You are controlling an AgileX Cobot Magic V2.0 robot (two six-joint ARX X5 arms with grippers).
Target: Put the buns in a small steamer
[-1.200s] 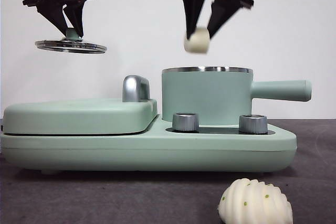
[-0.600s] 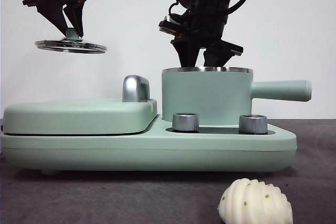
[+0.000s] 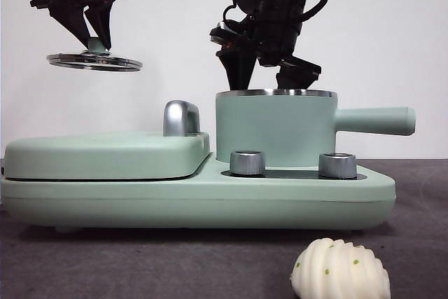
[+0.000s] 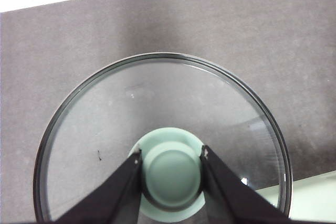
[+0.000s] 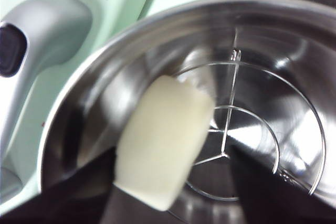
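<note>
We read no brand, label or writing on anything here. The largest thing we see is the mint-green cooker base [image 3: 196, 201], carrying one flat lidded griddle [image 3: 105, 155] with a chrome handle [image 3: 180, 117] and two steel knobs [image 3: 247, 162]. On its other half stands the small steamer [image 3: 276, 131], a mint-green cylinder with a steel rim and a straight side handle; its shiny steel inside holds a wire rack [image 5: 247, 135].

We count two buns. The smooth bun [image 5: 163, 140], cream-white and drum-shaped, sits inside the steamer's mouth, between the jaws of the right gripper [image 3: 267, 75], which reaches down to the rim. The jaws look spread, one touching the bun's side, the other apart from it.

The ridged bun [image 3: 341, 269], shell-shaped with tiny green specks, lies on the dark table [image 3: 140, 264] in front of the cooker.

The left gripper [image 4: 170, 166] pinches the green knob [image 4: 171, 174] of the single glass lid [image 4: 157, 108], held high above the griddle.
</note>
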